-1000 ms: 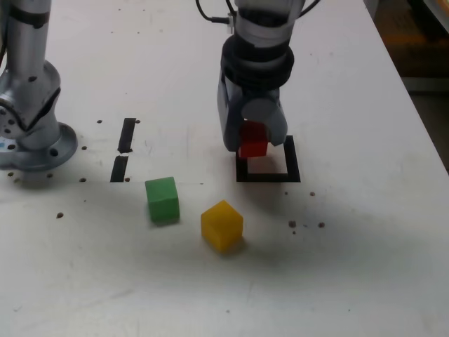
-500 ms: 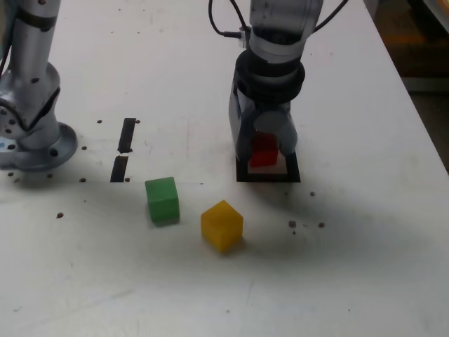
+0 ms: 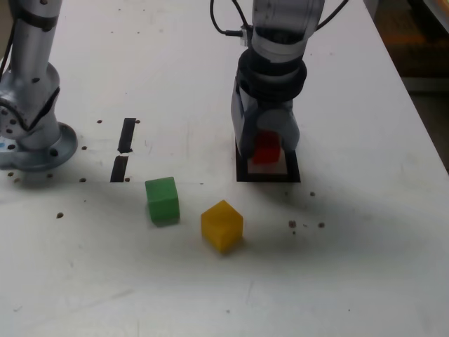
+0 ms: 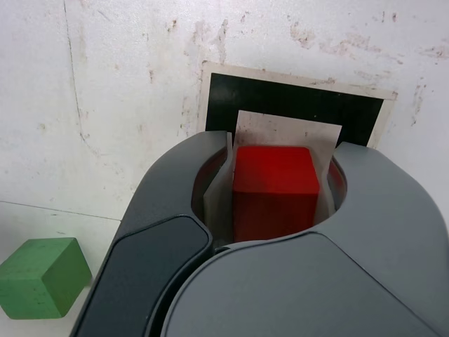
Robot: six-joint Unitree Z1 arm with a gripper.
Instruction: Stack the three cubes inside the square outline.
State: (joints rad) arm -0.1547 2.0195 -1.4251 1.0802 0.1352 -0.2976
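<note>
Let go between the opened fingers, the red cube [image 3: 266, 150] stands inside the outline [image 3: 294, 171]. It should stay flat on the white inside as the gripper lifts clear. Green [image 3: 162, 199] and yellow [image 3: 222, 225] wait nearer on the table [image 3: 351, 267].

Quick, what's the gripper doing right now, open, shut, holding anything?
Gripper: opening, letting go of the red cube on the white inside of the square outline.
</note>
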